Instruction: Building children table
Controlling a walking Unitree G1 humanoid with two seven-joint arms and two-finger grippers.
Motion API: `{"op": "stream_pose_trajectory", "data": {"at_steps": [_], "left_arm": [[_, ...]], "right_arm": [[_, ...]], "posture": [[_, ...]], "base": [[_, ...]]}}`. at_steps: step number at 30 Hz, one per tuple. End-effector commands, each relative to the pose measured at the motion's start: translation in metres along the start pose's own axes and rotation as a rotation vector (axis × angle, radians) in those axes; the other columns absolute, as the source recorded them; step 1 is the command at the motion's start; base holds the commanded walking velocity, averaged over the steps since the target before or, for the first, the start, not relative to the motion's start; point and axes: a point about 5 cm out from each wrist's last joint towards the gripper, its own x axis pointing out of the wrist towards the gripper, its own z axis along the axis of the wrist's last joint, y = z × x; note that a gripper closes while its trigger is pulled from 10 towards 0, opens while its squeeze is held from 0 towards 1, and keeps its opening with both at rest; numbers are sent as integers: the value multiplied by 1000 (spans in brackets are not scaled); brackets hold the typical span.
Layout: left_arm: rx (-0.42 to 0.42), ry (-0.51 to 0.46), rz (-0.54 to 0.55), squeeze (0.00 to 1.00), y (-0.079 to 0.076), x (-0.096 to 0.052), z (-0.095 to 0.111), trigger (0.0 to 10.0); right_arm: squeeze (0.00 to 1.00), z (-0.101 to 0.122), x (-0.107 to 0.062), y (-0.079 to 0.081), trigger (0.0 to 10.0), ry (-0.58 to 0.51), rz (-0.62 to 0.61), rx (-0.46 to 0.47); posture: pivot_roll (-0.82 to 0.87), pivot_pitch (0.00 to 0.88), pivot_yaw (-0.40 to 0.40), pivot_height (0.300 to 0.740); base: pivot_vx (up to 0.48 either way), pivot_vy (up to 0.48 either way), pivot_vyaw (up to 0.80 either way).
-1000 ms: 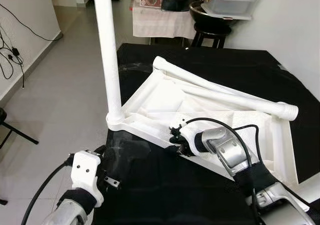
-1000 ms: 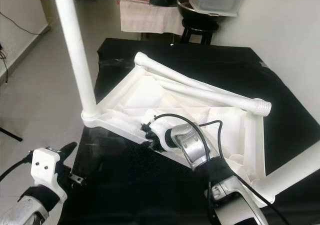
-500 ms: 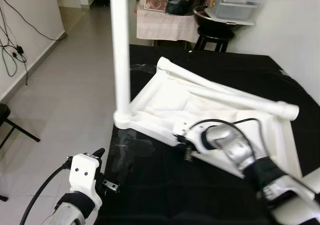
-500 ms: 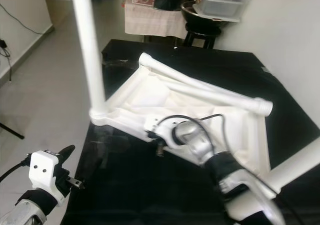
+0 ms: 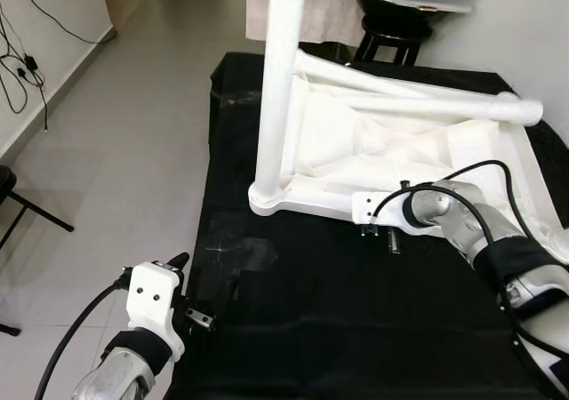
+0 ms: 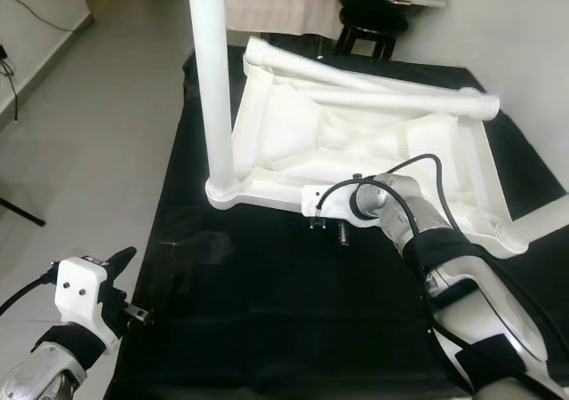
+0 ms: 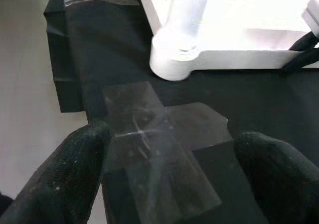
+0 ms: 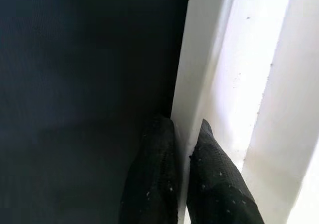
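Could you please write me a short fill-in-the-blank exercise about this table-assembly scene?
1. The right gripper is pinching the ____ of the upside-down white tabletop.
2. One of the two table legs already fitted stands ____ at the tabletop's corner.
3. The tabletop lies on a ____ cloth.
4. The left gripper hovers open above a patch of clear ____ stuck to the cloth.

Missing words: edge; upright; black; tape

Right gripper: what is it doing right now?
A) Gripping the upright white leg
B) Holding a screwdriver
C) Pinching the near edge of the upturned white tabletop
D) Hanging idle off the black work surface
C: the right gripper has its fingers closed on the tabletop's near edge.
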Motion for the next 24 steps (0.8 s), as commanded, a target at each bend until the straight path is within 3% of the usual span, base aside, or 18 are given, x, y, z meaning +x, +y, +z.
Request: {"op": "stream_pose_trajectory", "data": {"at_steps": [1,6,9,12,13,15,16,21,22,23,24], "left_arm": [[-7,7,-5,0,-3,-1,0,10000],[-5,11,-7,0,-3,-2,0,10000],[-5,11,-7,0,-3,-2,0,10000],[-2,14,-10,0,-2,-2,0,10000],[-2,14,-10,0,-2,-2,0,10000],[-2,16,-10,0,-2,-2,0,10000],[-2,16,-10,0,-2,-2,0,10000],[-3,16,-10,0,-3,-2,0,10000],[-3,16,-10,0,-3,-3,0,10000],[-3,16,-10,0,-3,-3,0,10000],[-3,16,-10,0,-3,-3,0,10000]], "right_arm": [[0,-5,-21,-26,0,57,-151,-68],[0,-19,-30,-12,0,16,49,-111],[0,-19,-30,-12,0,16,49,-111],[0,-29,-41,-5,0,2,206,-100],[0,-29,-41,-5,0,2,206,-100],[0,-36,-47,-4,9569,16,277,-110],[0,-37,-48,-5,10000,27,282,-127],[0,-39,-48,-3,10000,27,313,-119],[459,-36,-47,-3,10000,3,301,-112],[1000,-32,-45,-7,10000,-32,243,-95],[1000,-29,-44,-10,10000,-55,197,-84]], "posture": [[-98,87,-142,740],[-98,87,-135,740],[-98,87,-135,740],[-98,87,-132,740],[-98,87,-132,740],[-97,87,-133,740],[-97,87,-133,740],[-95,87,-136,740],[-94,87,-137,740],[-94,86,-133,740],[-94,86,-133,740]], "base": [[0,0,0],[0,0,0],[0,0,0],[0,0,0],[0,0,0],[0,0,0],[0,0,0],[0,0,0],[0,0,0],[0,0,0],[0,0,0]]}}
